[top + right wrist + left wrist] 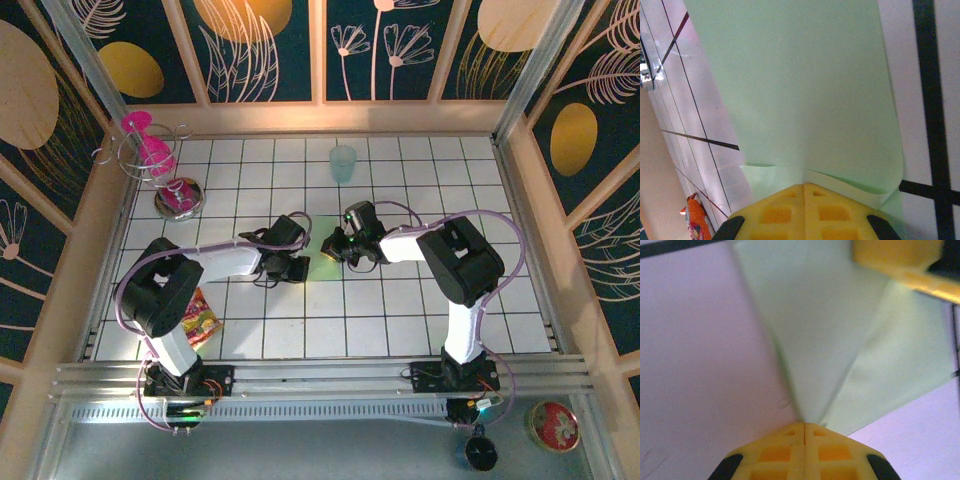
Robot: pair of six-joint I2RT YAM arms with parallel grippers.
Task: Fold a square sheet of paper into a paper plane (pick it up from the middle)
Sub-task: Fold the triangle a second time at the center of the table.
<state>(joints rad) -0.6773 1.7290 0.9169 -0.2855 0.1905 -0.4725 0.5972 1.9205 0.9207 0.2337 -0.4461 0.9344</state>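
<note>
At the bottom of the left wrist view, the left gripper (804, 424) is closed tight, pinching the point where the folds of the green paper (840, 340) meet. The right gripper (803, 185), bottom centre of its own view, is closed too and seems to nip a curling edge. Overhead, the paper sits mid-frame between them. It looks light, thin and floppy, and probably creases easily, so a gentle hold near a fold seems best. A pale cup (343, 162) stands beyond.
</note>
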